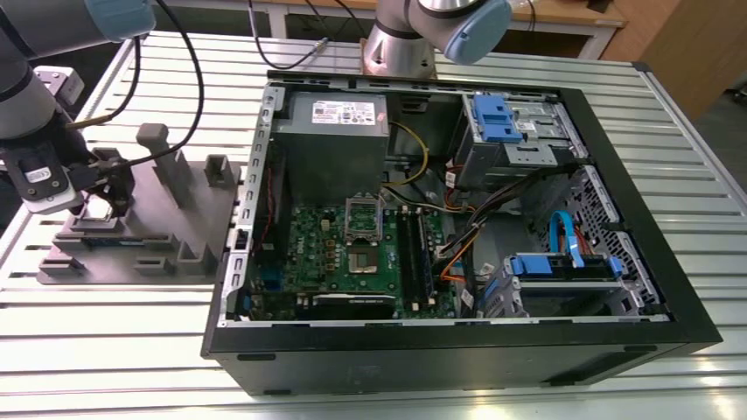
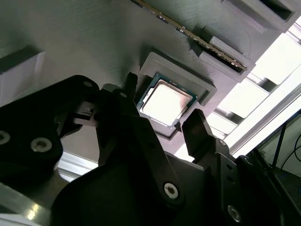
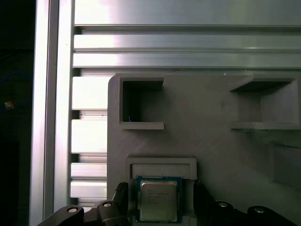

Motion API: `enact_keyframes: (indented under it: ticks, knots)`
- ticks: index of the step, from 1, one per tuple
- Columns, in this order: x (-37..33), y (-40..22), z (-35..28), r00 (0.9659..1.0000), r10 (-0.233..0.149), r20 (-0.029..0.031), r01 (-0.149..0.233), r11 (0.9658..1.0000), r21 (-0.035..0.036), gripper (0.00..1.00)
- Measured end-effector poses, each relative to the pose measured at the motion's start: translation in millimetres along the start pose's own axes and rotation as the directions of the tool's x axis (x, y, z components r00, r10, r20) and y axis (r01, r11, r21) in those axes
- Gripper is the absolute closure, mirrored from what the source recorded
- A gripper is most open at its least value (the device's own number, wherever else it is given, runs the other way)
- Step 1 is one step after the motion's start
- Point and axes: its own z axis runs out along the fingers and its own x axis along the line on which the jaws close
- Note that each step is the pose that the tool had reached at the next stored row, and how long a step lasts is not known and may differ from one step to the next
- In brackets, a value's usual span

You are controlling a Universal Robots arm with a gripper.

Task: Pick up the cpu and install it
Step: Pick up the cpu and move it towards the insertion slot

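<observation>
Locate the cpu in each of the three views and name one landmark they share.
Exterior view: too small to make out; the gripper hangs over its spot on the grey holder, at the exterior view's left.
Second wrist view: the cpu lies in a square recess, inside the open gripper.
First wrist view: cpu in that recess, between the gripper's sides.
Shared landmark: the grey holder.
</observation>
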Motion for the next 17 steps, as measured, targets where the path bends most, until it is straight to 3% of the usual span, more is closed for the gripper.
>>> enact_keyframes:
  ticks: [2, 4, 5, 17]
  knots:
    - [0.0, 0.0, 0.0, 1.0, 0.0, 0.0, 0.0, 1.0, 0.0001, 0.42]
    - [0.0, 0.0, 0.1, 1.0, 0.0, 0.0, 0.0, 1.0, 0.0002, 0.42]
    - [0.0, 0.0, 0.1, 1.0, 0.0, 0.0, 0.0, 1.0, 0.0002, 0.48]
    - [2.2, 0.0, -1.2, 1.0, 0.0, 0.0, 0.0, 1.0, -0.0033, 0.48]
